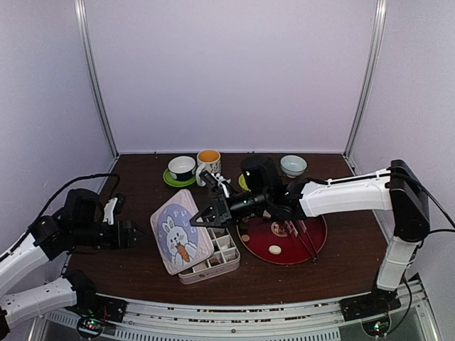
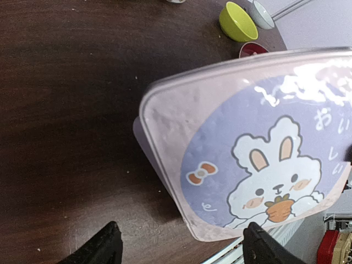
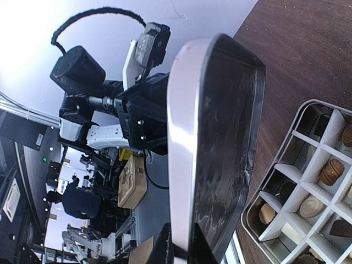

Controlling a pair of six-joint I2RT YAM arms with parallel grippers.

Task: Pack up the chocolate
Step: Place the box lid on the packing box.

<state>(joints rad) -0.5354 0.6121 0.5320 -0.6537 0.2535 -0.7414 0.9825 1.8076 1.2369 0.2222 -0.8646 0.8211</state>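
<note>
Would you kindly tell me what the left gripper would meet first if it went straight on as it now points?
Most likely the bunny-print lid, which the right gripper holds tilted beside the divided tin; only bare table lies between, though depth is unclear.

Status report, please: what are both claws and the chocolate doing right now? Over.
Left gripper open, beside lid. Right gripper shut on lid, tilted over tin. Chocolate in tin compartments; one cream piece on red plate.

Tilted lid [image 3: 220,137], chocolate [image 3: 331,171] in tin [image 3: 254,221]
</note>
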